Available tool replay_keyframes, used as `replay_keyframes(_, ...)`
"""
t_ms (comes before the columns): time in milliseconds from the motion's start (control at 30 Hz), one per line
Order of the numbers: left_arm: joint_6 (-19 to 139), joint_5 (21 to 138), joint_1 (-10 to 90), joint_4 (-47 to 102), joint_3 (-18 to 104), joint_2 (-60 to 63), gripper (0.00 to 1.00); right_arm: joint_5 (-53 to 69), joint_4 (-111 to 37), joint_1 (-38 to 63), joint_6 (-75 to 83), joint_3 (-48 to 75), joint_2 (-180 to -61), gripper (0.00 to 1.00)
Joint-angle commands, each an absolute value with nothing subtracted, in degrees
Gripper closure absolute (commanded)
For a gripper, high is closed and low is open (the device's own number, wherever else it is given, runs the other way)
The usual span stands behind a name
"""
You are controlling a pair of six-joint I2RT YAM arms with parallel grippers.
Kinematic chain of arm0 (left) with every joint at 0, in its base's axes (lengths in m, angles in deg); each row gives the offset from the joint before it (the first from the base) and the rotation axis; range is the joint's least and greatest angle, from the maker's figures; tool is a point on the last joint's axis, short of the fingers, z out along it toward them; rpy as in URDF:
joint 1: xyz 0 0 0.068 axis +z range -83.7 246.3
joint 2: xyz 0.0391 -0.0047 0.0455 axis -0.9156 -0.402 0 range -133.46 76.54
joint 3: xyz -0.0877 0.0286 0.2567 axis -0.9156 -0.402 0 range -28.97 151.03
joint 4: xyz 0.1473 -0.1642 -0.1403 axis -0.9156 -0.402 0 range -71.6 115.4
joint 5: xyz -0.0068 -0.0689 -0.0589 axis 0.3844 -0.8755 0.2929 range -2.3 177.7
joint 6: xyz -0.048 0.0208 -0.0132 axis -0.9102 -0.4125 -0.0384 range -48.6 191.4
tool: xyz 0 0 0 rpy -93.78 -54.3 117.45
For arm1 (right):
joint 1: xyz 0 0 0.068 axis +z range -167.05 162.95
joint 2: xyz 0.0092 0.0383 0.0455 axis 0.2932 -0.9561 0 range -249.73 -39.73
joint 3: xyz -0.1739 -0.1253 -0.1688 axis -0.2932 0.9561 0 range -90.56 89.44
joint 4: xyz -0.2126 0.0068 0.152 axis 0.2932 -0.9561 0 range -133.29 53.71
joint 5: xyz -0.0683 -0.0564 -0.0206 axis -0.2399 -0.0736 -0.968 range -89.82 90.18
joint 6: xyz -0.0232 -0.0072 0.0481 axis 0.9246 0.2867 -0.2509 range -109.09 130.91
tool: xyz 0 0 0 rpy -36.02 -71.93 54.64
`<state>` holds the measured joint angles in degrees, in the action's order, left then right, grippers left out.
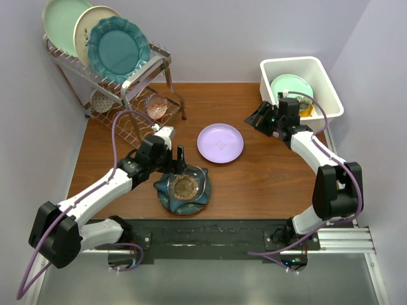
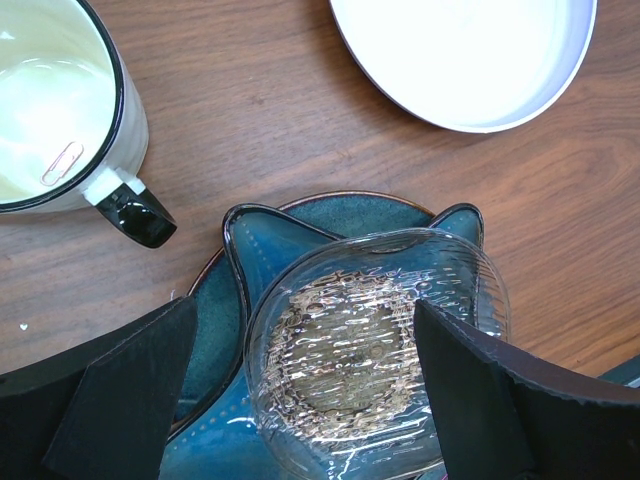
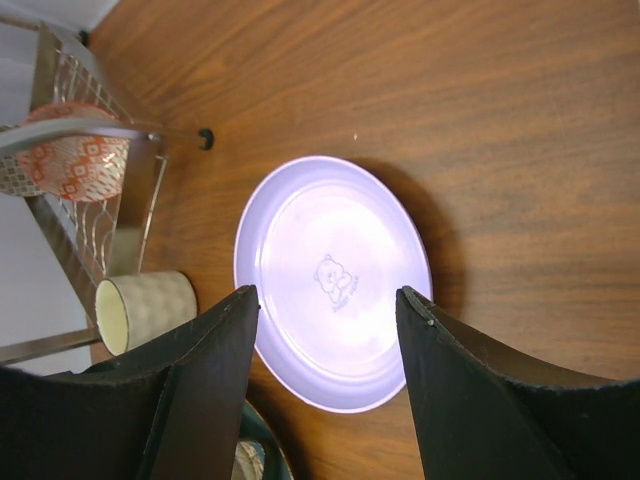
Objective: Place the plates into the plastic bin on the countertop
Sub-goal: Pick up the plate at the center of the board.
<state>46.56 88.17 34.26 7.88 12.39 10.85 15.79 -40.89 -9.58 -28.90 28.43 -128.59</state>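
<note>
We see the left gripper (image 1: pixel 180 164) with its jaws wide apart, straddling a ribbed clear-glass bowl (image 2: pixel 375 350) that sits on a glossy dark teal plate (image 2: pixel 265 250) with a pointed, wavy rim. The right gripper (image 3: pixel 325 300) hangs with jaws apart and empty near a smooth, round lavender plate (image 3: pixel 335 280) lying flat mid-table. A pale green plate (image 1: pixel 291 86) rests inside the white, round-cornered plastic bin (image 1: pixel 318 70) at the far right of the reddish-brown wood-grain countertop (image 1: pixel 254 184), enclosed by pale lilac walls (image 1: pixel 254 32).

Lavender plate (image 1: pixel 220 143) with faint bear print, dark teal plate (image 1: pixel 168 200), white bin (image 1: pixel 292 61), reddish wood-grain worktop (image 1: pixel 254 184), my black left claw (image 2: pixel 300 350).
</note>
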Motion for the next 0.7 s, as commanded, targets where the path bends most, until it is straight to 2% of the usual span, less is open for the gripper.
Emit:
replay_keyframes(0, 47.0, 88.3, 33.9, 9.2, 12.7, 10.8, 0.06, 14.3, -38.3, -8.1, -27.9, 30.6, -129.1, 0.39)
replay_keyframes(433, 46.9, 88.0, 33.6, 9.1, 12.8, 10.4, 0.06, 12.5, -33.7, -4.7, -28.8, 37.3, -133.7, 0.40)
replay_keyframes(667, 46.9, 88.3, 33.4, 9.0, 12.8, 10.8, 0.06, 12.5, -31.6, -4.0, -29.4, 39.7, -135.0, 0.49)
